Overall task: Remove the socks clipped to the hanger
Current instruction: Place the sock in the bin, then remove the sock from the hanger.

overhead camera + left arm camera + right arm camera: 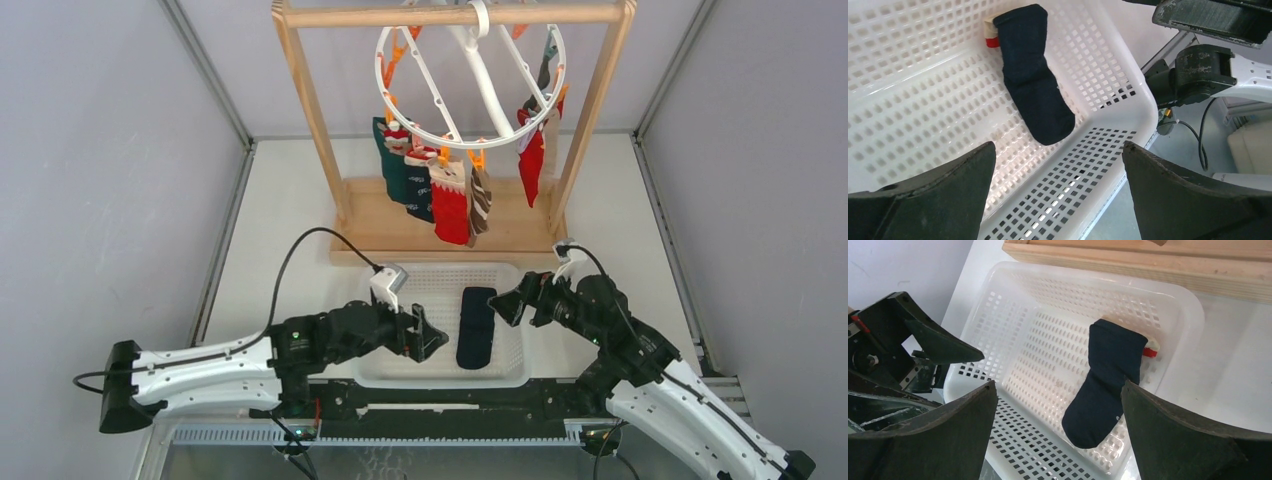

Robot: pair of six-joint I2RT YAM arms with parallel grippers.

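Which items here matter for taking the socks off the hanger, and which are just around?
Job: clipped socks; white hanger; navy sock lying in the white basket, likely the drop spot.
Just around: wooden rack; table.

hanger (470,85): white ring, with orange clips (476,158)
socks (450,205): mostly red and dark green, some white bits
striped sock (481,200): brown and cream
navy sock (1035,95): plain dark navy, red-and-cream scrap at its cuff
basket (430,300): white, little square holes all over
rack (310,115): pale bare wood
left claw (1059,150), right claw (1058,387): both black
counter (290,220): off-white
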